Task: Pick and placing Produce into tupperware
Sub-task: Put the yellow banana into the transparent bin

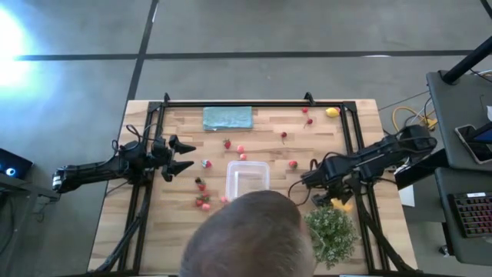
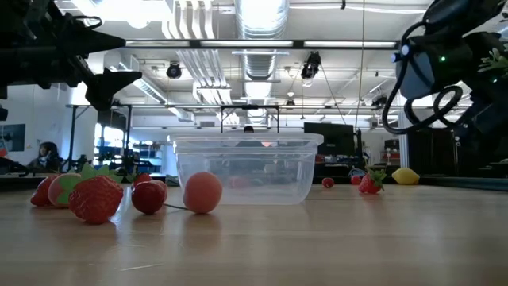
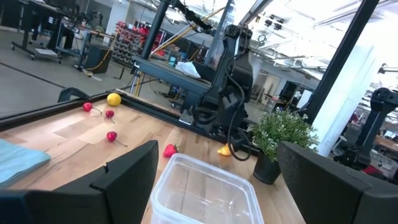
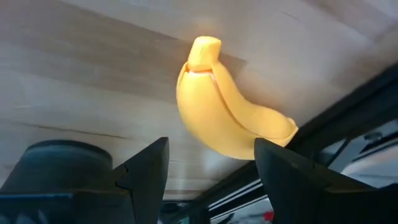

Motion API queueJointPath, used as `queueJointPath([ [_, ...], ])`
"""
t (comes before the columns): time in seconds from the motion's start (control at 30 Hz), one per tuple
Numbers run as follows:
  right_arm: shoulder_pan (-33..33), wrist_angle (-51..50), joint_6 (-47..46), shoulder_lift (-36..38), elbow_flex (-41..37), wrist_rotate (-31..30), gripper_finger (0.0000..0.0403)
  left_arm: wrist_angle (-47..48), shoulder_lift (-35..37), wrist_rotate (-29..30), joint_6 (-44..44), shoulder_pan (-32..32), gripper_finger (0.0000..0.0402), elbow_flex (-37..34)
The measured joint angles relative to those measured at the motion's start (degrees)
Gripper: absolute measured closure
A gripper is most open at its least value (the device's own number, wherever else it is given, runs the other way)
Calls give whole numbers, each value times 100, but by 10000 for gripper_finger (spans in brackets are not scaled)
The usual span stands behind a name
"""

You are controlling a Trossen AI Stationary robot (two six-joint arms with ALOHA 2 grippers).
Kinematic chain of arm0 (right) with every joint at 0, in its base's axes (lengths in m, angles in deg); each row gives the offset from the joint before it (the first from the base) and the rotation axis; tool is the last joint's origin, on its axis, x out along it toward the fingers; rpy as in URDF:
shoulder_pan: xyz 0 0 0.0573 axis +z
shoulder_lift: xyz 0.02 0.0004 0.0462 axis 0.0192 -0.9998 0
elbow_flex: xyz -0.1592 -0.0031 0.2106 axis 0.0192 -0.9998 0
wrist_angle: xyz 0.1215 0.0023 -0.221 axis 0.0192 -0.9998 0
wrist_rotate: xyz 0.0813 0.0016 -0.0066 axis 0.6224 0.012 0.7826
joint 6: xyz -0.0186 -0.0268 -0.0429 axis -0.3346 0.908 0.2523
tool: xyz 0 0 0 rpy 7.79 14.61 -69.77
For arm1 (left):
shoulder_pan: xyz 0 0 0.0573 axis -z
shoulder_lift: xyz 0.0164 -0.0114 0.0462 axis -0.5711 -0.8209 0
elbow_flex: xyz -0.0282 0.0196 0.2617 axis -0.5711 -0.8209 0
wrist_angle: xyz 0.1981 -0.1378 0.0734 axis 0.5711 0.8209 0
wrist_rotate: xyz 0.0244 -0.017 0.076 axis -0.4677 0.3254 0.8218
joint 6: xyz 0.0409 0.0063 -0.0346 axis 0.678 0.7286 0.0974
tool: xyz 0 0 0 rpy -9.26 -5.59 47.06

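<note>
The clear square tupperware [image 1: 247,178] stands mid-table and shows in the low view [image 2: 246,171] and the left wrist view [image 3: 205,190]. Small red and pink fruits [image 1: 202,200] lie scattered around it, some close in the low view [image 2: 95,197]. A yellow lemon [image 1: 331,112] rests near the far right corner. The banana [image 4: 230,118] lies on the wood near the right rail [image 1: 342,205]. My right gripper [image 4: 211,168] hovers open just above it, touching nothing. My left gripper [image 1: 181,156] is open, left of the tupperware, raised off the table [image 2: 111,83].
A person's head [image 1: 246,235] leans over the near edge beside the tupperware. A bushy green plant in a dark pot [image 1: 332,231] stands at the near right, close to the banana. A teal cloth [image 1: 227,118] lies at the far edge. Black frame rails [image 1: 354,146] border the table.
</note>
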Motion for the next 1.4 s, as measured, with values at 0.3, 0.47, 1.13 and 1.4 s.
queueJointPath([
  [0.3, 17, -83, 1040, -194, 489, -588, 174, 0, 2, 1, 0, 0, 88, 0],
  [0.47, 37, -83, 1567, -200, 551, -1016, 174, -2, 0, 2, -1, -2, 88, 0],
  [1.13, 98, -33, 1262, -523, 140, 56, 174, -2, 0, 0, -1, 0, 88, 0],
  [1.4, 98, -38, 1379, -724, 273, -1, 174, -22, 0, 0, 2, -1, 88, 0],
])
